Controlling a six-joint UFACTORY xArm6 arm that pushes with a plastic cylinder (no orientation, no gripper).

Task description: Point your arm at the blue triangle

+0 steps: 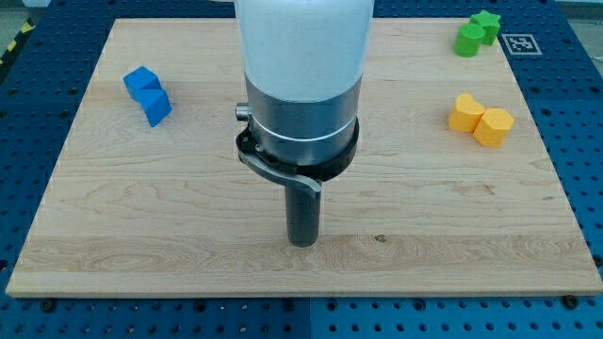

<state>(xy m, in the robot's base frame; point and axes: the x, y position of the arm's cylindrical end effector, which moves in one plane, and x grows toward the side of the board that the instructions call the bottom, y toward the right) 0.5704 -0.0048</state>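
**Rod tip rests near the front edge of the board, blue blocks far to its upper left**

Nearest to the camera is the front edge of the light wooden board, which lies on a blue perforated table. Just behind this edge, a little left of the board's centre, stands my tip, the lower end of a straight dark rod. Above the rod there is a black clamp, then a silver metal ring and a wide white arm body, which hides the part of the board behind it. There is no claw on this arm, so nothing can be open or closed; the rod ends plainly and touches no block.

The blue blocks are well apart from my tip, toward the view's left and top. They are two pieces that touch each other, one slightly higher and more left, the other lower and more right. Their exact shapes I cannot tell from this angle; they look angular, so I cannot say which of them is the triangle.

To the view's right of my tip, and higher, lie two yellow-orange blocks, touching side by side; the right one looks like a hexagon. Further toward the view's top right corner, two green blocks stand together, and the rear one has a star-like outline. Just right of them a small white square marker with a black pattern sits at the corner of the board.
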